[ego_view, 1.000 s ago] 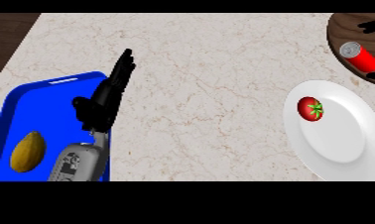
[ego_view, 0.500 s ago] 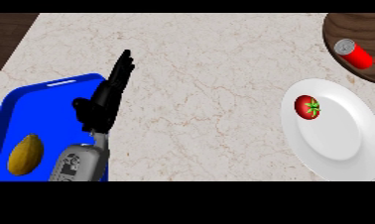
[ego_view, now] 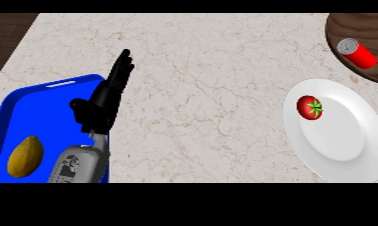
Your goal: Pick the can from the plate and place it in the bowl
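At seven o'clock the left hand rests, fingers straight and apart, over the blue tray. At four o'clock the white plate carries only a tomato. At two o'clock the can apparently lies inside the bowl; placement looks done, with no next move needed.

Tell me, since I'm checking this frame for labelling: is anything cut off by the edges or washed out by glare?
Head view: no glare, even light; the bowl and white plate are cropped at the right edge, the blue tray at the left; the can shows whole.
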`<action>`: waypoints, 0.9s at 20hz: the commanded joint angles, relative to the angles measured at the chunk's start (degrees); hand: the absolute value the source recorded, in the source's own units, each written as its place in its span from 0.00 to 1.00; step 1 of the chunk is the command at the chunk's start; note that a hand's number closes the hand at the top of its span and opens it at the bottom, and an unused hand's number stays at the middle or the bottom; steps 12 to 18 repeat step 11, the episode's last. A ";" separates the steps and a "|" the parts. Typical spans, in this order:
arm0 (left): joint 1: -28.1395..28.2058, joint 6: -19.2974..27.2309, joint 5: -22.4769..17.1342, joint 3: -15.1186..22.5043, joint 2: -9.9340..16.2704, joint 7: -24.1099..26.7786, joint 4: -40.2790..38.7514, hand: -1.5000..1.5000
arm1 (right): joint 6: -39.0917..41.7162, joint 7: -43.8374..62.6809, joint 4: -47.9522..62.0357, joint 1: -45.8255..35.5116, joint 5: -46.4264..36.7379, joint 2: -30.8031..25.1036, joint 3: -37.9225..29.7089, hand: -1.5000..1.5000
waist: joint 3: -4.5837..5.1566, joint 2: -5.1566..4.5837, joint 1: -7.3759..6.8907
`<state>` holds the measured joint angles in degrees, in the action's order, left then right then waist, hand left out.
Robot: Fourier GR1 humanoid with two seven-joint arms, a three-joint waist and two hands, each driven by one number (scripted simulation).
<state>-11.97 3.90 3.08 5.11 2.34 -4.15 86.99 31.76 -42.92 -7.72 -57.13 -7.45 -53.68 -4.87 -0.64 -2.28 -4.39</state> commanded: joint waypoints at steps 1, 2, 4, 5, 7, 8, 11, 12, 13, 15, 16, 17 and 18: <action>0.90 0.44 0.34 0.05 -0.16 0.15 -0.33 0.50 | 14.38 -6.17 0.42 1.63 1.85 -1.31 -1.24 0.00 | -0.18 -0.15 0.32; 0.11 -0.06 -0.56 -0.36 -0.23 0.45 0.09 0.50 | 16.32 -5.09 0.01 1.18 2.13 -1.89 -1.26 0.00 | -0.13 -0.03 0.47; -0.74 0.73 -0.06 -0.71 -0.05 -0.71 0.43 0.50 | 16.22 -4.16 -0.54 1.91 2.82 -1.64 -1.60 0.00 | -0.28 -0.22 0.28; 0.89 -0.02 -0.15 -0.50 0.30 0.49 -0.27 0.50 | 16.80 -4.70 -1.22 2.92 2.90 -1.51 -1.44 0.00 | -0.26 -0.25 0.46; 0.35 0.23 0.22 0.05 -0.13 0.49 0.16 0.50 | 18.12 -4.25 -2.54 3.38 3.16 -1.90 -1.21 0.00 | -0.28 -0.09 0.81; 0.95 -0.30 -0.55 -0.65 0.65 -0.26 1.38 0.50 | 18.02 -4.96 -2.83 4.59 3.90 -2.03 -1.74 0.00 | -0.35 0.25 0.71; -0.02 0.22 -0.34 -0.46 -0.31 -0.03 -0.55 0.50 | 19.28 -3.43 -4.65 4.79 4.11 -2.86 -1.20 0.00 | -0.28 -0.27 1.59; -0.02 0.22 -0.34 -0.46 -0.31 -0.03 -0.55 0.50 | 19.28 -3.43 -4.65 4.79 4.11 -2.86 -1.20 0.00 | -0.28 -0.27 1.59; -0.02 0.22 -0.34 -0.46 -0.31 -0.03 -0.55 0.50 | 19.28 -3.43 -4.65 4.79 4.11 -2.86 -1.20 0.00 | -0.28 -0.27 1.59; -0.02 0.22 -0.34 -0.46 -0.31 -0.03 -0.55 0.50 | 19.28 -3.43 -4.65 4.79 4.11 -2.86 -1.20 0.00 | -0.28 -0.27 1.59; -0.02 0.22 -0.34 -0.46 -0.31 -0.03 -0.55 0.50 | 19.28 -3.43 -4.65 4.79 4.11 -2.86 -1.20 0.00 | -0.28 -0.27 1.59; -0.02 0.22 -0.34 -0.46 -0.31 -0.03 -0.55 0.50 | 19.28 -3.43 -4.65 4.79 4.11 -2.86 -1.20 0.00 | -0.28 -0.27 1.59; -0.02 0.22 -0.34 -0.46 -0.31 -0.03 -0.55 0.50 | 19.28 -3.43 -4.65 4.79 4.11 -2.86 -1.20 0.00 | -0.28 -0.27 1.59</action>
